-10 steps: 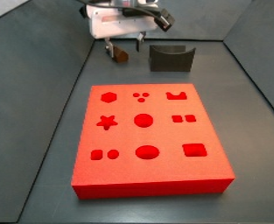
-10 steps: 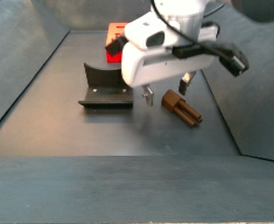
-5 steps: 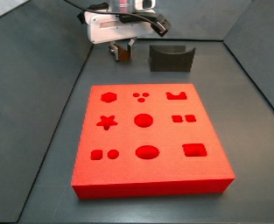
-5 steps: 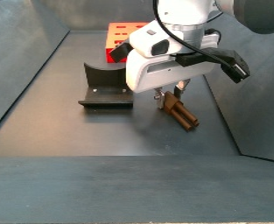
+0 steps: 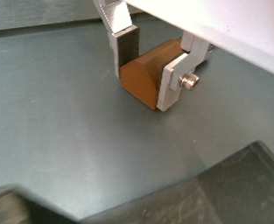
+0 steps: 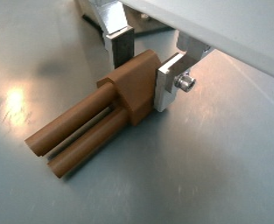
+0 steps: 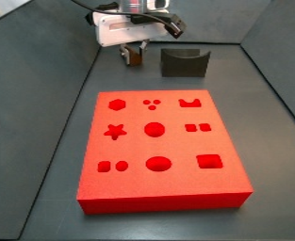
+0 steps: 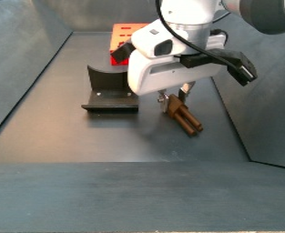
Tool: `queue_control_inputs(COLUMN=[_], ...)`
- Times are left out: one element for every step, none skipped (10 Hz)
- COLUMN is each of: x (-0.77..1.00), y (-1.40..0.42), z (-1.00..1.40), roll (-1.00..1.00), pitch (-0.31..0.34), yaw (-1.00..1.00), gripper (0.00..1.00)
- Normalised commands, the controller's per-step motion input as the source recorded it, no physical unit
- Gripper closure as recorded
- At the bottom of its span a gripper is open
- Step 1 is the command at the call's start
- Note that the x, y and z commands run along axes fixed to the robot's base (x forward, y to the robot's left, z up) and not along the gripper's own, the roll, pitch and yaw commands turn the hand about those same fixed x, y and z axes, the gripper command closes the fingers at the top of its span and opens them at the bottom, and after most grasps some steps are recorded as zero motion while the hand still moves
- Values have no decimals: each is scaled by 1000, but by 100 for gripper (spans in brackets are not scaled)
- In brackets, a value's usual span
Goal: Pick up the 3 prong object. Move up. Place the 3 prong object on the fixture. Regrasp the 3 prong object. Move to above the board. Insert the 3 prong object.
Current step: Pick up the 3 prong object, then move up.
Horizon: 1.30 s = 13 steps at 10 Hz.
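**Item: brown wooden three-pronged peg between the fingers, low on the grey floor**

The small brown wood-coloured 3 prong object (image 6: 98, 114) is recorded lying on the grey floor (image 5: 69, 122), its block end set between the two flat silver fingers (image 6: 174, 77) of the gripper (image 6: 145, 77). In both wrist views the plates are seen close against opposite faces of the block (image 5: 149, 77); the jaws are narrowed onto it. The round prongs are shown pointing away from the gripper, along the floor. In a side view the gripper (image 8: 174, 95) is placed low, with the peg (image 8: 188, 118) beneath it. The dark grey-olive notched fixture (image 8: 108, 92) stands just beside. The large flat bright red board (image 7: 162, 149) with shaped cutouts is listed well apart from the gripper (image 7: 135, 52).
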Motion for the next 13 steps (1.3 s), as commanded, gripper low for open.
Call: queue_control_inputs(x=[0,0,0,0,0,0,0,0,20,-5,-16,-20,-17], y=[0,0,0,0,0,0,0,0,-46,-43,-25,-19,-6], z=[0,0,0,0,0,0,0,833,859,797,632,533,276], roll=[0,0,0,0,0,0,0,0,-3,-3,4,7,17], pitch=[0,0,0,0,0,0,0,0,-13,1,8,17,31], yaw=[0,0,0,0,0,0,0,0,-19,-18,-15,-15,-15], gripper=[100,100,100,100,100,100,100,100,100,100,100,100,100])
